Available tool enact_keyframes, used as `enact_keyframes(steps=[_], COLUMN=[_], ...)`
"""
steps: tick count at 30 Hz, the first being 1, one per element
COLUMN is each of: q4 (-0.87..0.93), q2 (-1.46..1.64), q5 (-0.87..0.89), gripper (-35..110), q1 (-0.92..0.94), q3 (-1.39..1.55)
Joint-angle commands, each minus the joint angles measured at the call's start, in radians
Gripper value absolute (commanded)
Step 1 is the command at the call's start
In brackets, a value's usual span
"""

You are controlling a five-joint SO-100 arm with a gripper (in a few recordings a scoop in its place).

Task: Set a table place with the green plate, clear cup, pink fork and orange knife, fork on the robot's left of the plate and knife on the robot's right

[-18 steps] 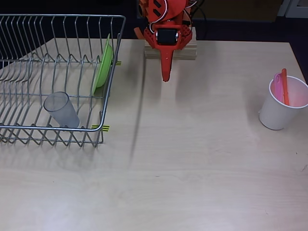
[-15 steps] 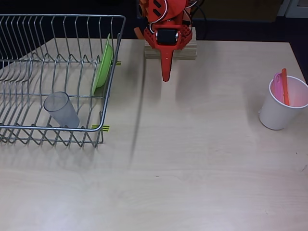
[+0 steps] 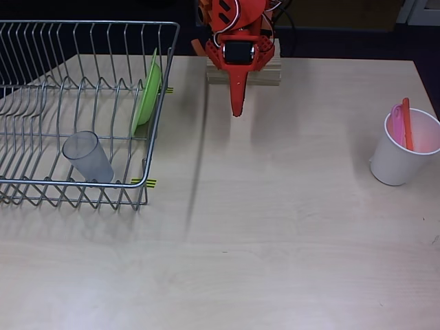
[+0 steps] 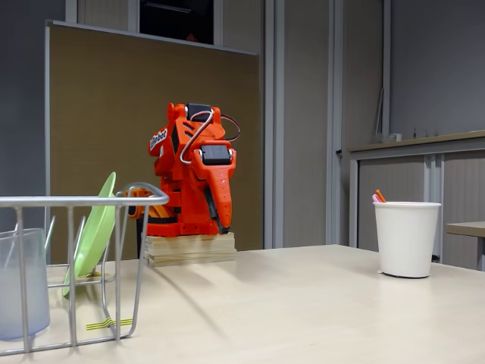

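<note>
The green plate [image 3: 146, 95] [image 4: 92, 231] stands on edge in the right end of a wire dish rack [image 3: 41, 189] [image 4: 76, 202]. Inside the same rack, near its front, the clear cup [image 3: 88, 157] [image 4: 20, 282] leans. At the right, a white cup [image 3: 403, 148] [image 4: 406, 237] holds the pink fork [image 3: 396, 118] [image 4: 374, 198] and the orange knife [image 3: 407, 124] [image 4: 380, 196], both upright. My gripper [image 3: 237, 110] [image 4: 224, 223] is shut and empty, folded down by the arm's base, well apart from all of these.
The arm sits on a wooden block [image 3: 243, 74] [image 4: 189, 248] at the table's far edge. The light wood table [image 3: 275, 240] stretches open between rack and white cup. The rack takes the left side.
</note>
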Motion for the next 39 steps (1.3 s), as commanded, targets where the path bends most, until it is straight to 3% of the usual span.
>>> enact_keyframes(steps=[1, 28, 32, 39], q4=[0.014, 0.014, 0.025, 0.110], q2=[0.006, 0.005, 0.014, 0.006], q5=[-0.021, -0.018, -0.253, -0.311], gripper=[0, 0, 0, 0], q1=[-0.003, -0.018, -0.006, 0.000], q3=[-0.005, -0.005, -0.018, -0.195])
